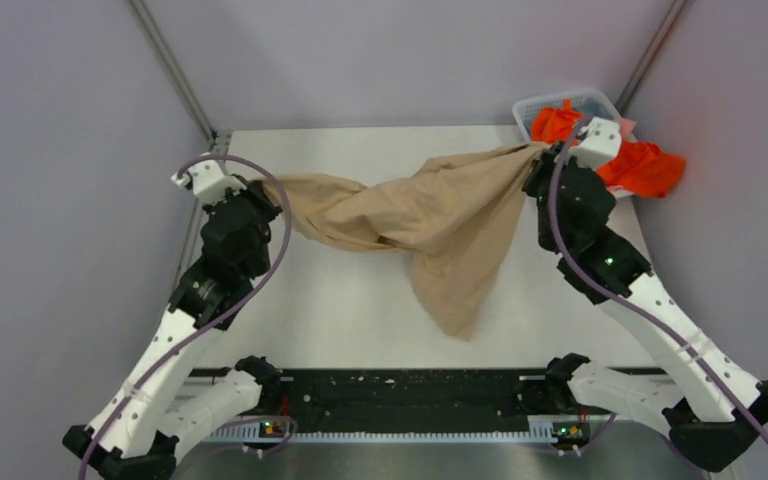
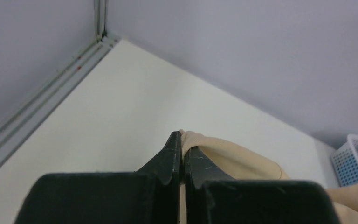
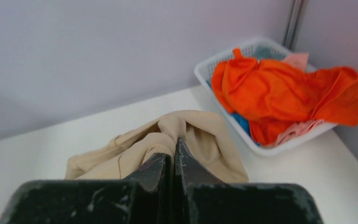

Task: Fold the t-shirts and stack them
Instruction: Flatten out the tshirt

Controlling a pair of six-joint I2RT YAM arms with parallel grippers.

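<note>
A beige t-shirt (image 1: 430,215) hangs stretched and twisted between my two grippers above the white table (image 1: 340,300), one end drooping toward the front. My left gripper (image 1: 260,188) is shut on the shirt's left end; the cloth (image 2: 223,151) sticks out past the closed fingers (image 2: 173,149). My right gripper (image 1: 538,155) is shut on the shirt's right end, and bunched beige cloth (image 3: 168,133) sits around the closed fingertips (image 3: 182,156). More shirts lie in the basket, an orange one (image 1: 640,165) on top, also in the right wrist view (image 3: 270,91).
A white mesh basket (image 1: 570,100) stands at the table's far right corner, holding orange, pink and blue clothes; it shows in the right wrist view (image 3: 205,70) too. Grey walls and metal posts enclose the table on three sides.
</note>
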